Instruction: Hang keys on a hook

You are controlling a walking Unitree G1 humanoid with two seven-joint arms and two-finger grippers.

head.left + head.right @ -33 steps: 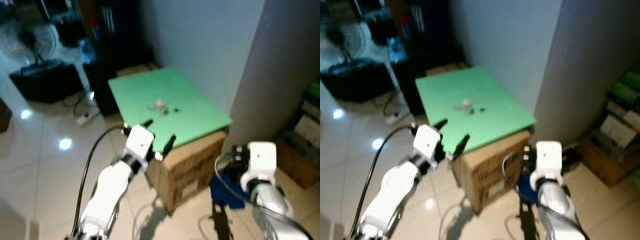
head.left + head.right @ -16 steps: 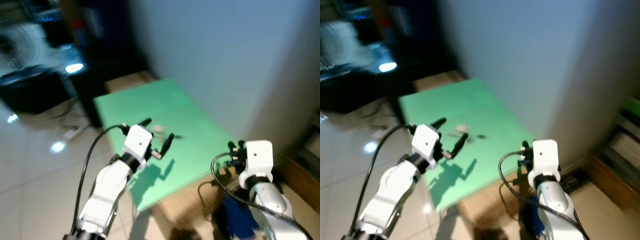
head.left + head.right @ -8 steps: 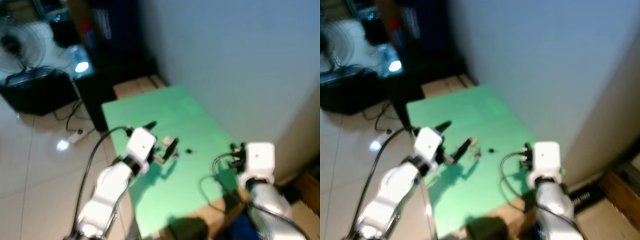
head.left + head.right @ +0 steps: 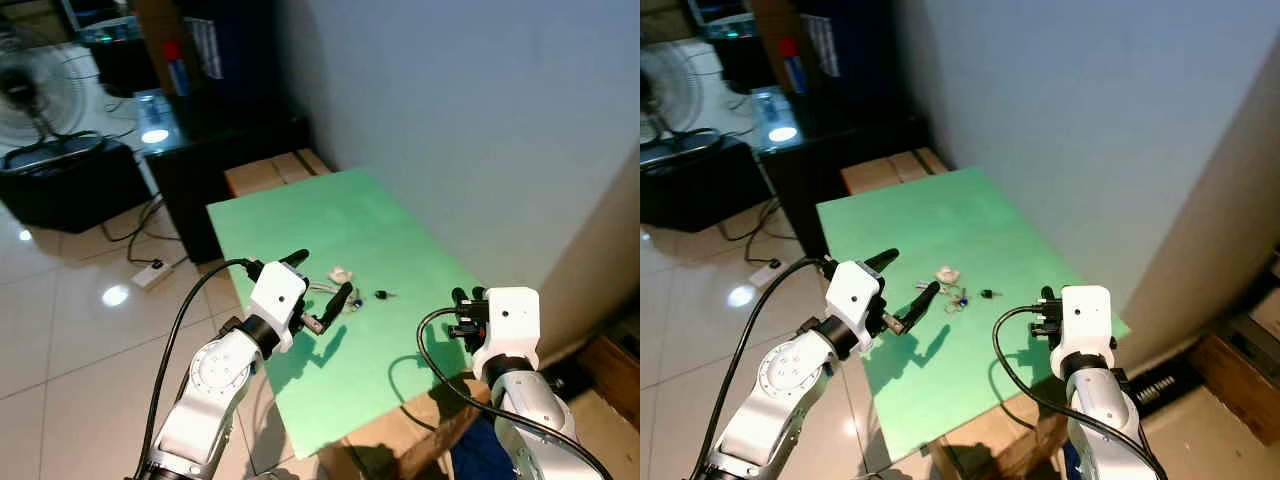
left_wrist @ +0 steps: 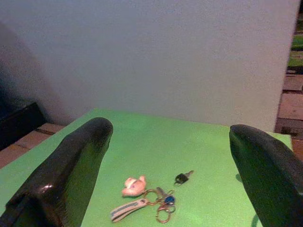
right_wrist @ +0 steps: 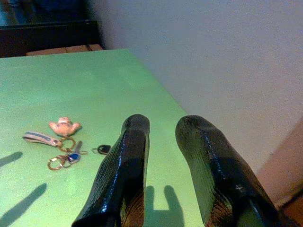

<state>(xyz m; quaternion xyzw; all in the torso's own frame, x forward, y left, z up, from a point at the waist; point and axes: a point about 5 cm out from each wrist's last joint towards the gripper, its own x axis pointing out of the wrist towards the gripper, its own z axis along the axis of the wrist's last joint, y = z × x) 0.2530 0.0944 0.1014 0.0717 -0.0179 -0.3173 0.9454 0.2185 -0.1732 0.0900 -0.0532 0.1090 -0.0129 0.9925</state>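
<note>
Approach is the step I judge I'm in: nothing is picked up yet, and the keys lie flat on the green worktop, roughly mid-surface, a bunch of rings with a strap and a pink charm, and one small black key lying just apart to the right. My left gripper hovers above the worktop on the near-left side of the bunch, fingers spread wide and holding nothing; its wrist view looks out across the worktop, with the keys low between the fingers. My right gripper hangs over the near right edge of the worktop, its fingers a narrow gap apart and empty. Next I'd need to bring the left fingers down over the rings and pinch them off the flat surface, which looks fiddly. I can't make out a hook anywhere, so I'd have to find it afterwards.
</note>
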